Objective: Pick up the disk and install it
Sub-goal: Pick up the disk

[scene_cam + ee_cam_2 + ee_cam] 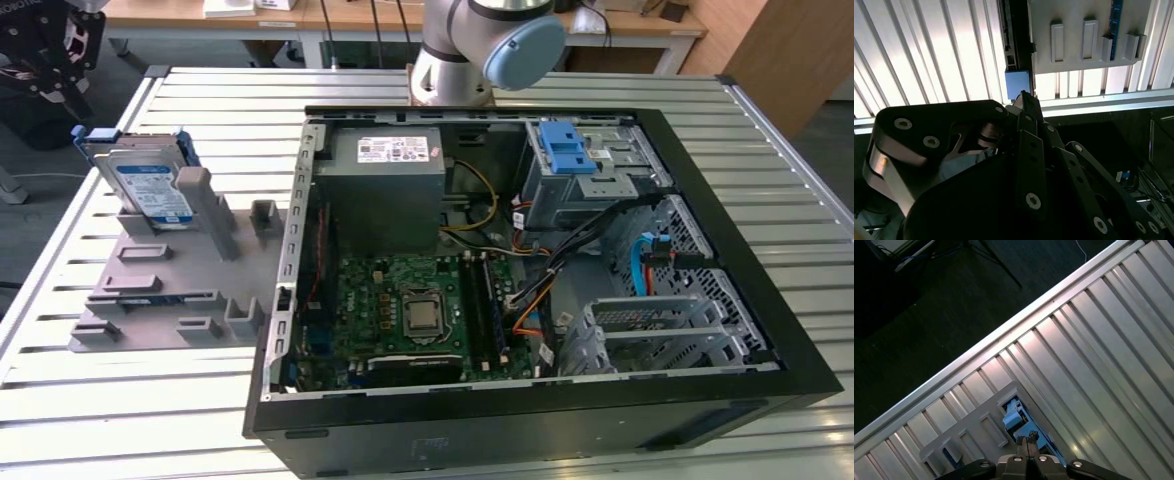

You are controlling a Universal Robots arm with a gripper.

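Note:
The disk (144,185) stands on edge in a grey slotted holder (160,290) on the slatted table at the exterior view's left. It is silver with a white-and-blue label and a blue carrier frame. My black gripper (51,90) hangs above and a little beyond it, near the table's far left corner. In the first wrist view its fingertips (1026,441) are pressed together with nothing between them, just over the blue carrier edge (1013,417). The second wrist view shows the same shut tips (1024,96) beside the blue carrier corner (1017,84).
An open black computer case (747,250) lies on the table's middle and right, with a grey power supply (387,165), a motherboard (414,310), a silver cage with a blue latch (577,160) and a lower metal cage (654,335). The arm's base (467,50) stands behind it.

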